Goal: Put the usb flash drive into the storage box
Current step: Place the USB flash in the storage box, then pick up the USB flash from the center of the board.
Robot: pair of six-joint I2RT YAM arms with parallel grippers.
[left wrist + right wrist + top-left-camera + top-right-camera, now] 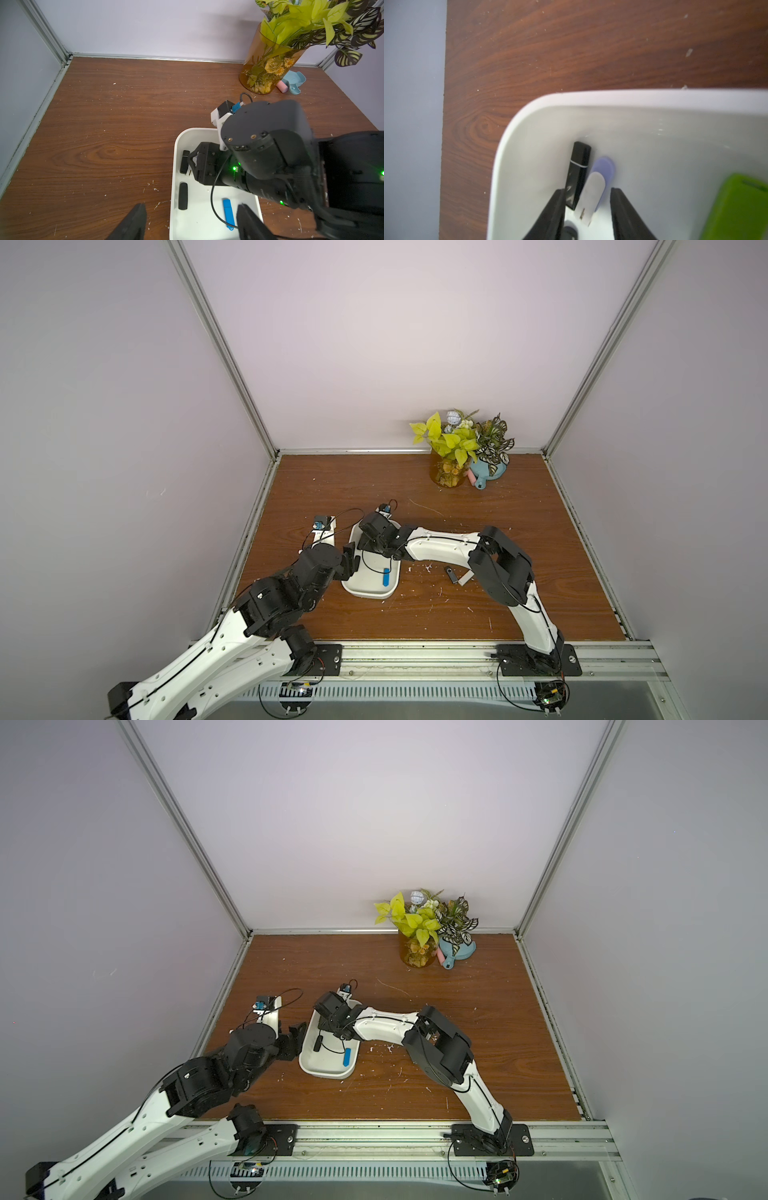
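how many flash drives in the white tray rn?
4 clear: blue drive, near end; rounded black drive, by a wall; capped black drive and white-purple drive, together at the right hand. Green item may be a fifth; arm hides part.

High top views; wrist views close over storage box [654, 94], right seemingly nearest.

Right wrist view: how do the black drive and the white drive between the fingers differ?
The black drive is slim and dark; the white drive is pale with a lilac swivel cover. The black drive shows no plug; neither does the white drive. Both lie in the storage box, side by side, between the open fingers of the right gripper.
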